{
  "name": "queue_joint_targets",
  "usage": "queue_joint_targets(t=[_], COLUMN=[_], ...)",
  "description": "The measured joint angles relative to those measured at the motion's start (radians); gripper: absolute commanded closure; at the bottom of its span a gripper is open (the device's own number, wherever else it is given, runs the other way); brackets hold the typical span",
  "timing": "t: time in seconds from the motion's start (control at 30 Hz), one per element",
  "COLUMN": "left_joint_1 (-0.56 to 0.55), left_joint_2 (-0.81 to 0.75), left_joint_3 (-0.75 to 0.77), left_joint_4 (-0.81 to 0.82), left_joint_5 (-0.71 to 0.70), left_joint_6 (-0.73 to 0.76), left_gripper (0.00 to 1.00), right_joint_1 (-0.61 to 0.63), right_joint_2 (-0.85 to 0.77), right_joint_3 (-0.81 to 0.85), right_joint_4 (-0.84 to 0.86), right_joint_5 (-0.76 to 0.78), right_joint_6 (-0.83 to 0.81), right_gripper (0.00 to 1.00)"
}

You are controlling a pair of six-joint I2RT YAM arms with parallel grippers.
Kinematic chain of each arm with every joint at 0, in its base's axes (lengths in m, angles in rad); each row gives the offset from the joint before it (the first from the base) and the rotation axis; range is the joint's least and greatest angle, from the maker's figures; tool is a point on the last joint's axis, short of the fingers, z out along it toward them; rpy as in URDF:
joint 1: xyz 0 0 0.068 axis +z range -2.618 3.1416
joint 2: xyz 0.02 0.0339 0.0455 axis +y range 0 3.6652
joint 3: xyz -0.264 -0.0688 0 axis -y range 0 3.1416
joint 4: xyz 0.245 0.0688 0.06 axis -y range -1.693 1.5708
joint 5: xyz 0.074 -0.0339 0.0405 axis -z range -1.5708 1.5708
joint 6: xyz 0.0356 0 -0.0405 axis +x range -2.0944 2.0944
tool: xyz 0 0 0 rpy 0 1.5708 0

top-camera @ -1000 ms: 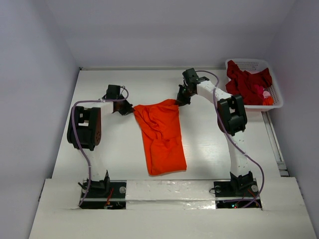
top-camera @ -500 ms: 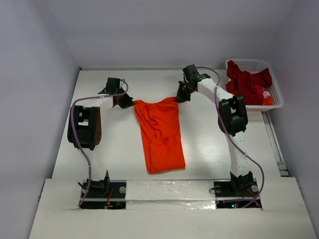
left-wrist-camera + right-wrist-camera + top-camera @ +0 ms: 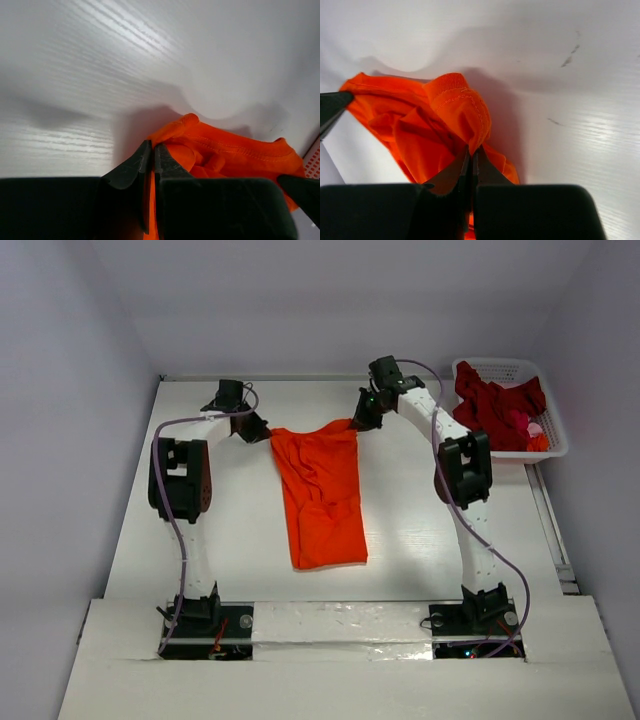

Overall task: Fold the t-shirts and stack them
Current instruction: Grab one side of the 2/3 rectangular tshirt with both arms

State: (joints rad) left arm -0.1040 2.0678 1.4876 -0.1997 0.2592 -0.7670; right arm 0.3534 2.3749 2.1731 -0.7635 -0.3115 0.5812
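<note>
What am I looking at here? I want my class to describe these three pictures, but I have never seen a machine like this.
These are two robot arms bolted at the near edge of a white table. The wide picture comes from a fixed camera above and behind them. The other two come from small cameras, one on each wrist, so the dark fingers at the bottom of those pictures are that arm's own. Each arm ends in a two-finger hand. The left hand and the right hand are both shut on the far edge of an orange t-shirt, one at each end, holding that edge spread between them. The rest of the shirt runs back toward the arm bases. At the far right, a white basket holds dark red shirts.
</note>
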Motion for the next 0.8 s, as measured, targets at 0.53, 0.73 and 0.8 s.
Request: queue_joint_targets(t=[0.53,0.73,0.8], left_joint_1=[0.014,0.014,0.014], left_joint_2=[0.112,0.111,0.110], left_joint_3=[0.286,0.262,0.231], left_joint_4=[-0.107,-0.101,-0.096], left_joint_5=[0.030,0.034,0.034], left_joint_6=[0.007,0.011,0.015], left_gripper=[1.00,1.00,1.00], right_joint_1=[-0.046,-0.045,-0.045], right_joint_2=[0.042,0.042,0.040], right_joint_3=[0.106,0.104,0.081], right_joint_4=[-0.048,-0.048,-0.035], right_joint_5=[-0.002,-0.011,-0.012], right_joint_6=[-0.010,-0.022,-0.029], right_gripper=[1.00,1.00,1.00])
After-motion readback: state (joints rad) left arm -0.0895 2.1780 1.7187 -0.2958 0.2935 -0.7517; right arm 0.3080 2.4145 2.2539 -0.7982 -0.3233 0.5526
